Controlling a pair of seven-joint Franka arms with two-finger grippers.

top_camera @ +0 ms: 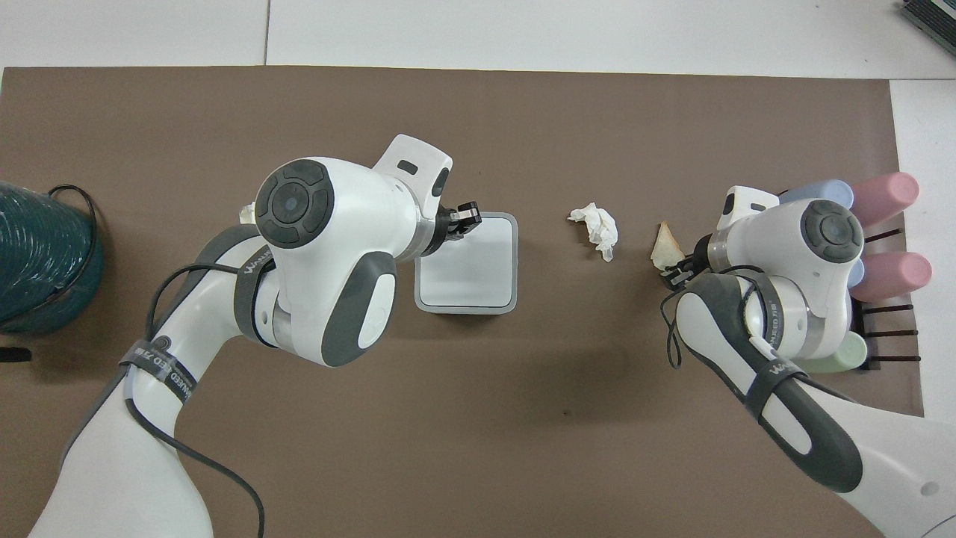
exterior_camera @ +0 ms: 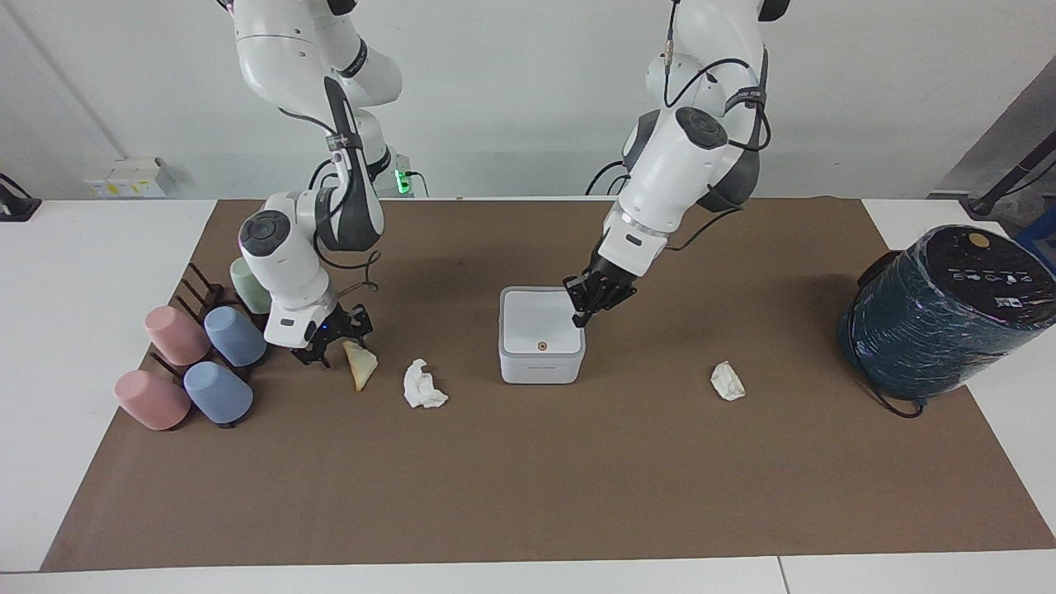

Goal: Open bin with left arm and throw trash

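Note:
The white bin stands mid-mat with its lid down; it also shows in the overhead view. My left gripper is shut and sits low at the lid's edge toward the left arm's end; from overhead it covers the orange dot. My right gripper is open, low beside the tan slice, toward the cups. One white paper wad lies between slice and bin. Another wad lies toward the left arm's end.
A big dark-teal wrapped cylinder stands at the left arm's end of the table. A rack of pink and blue cups stands at the right arm's end, close to the right gripper. A brown mat covers the table.

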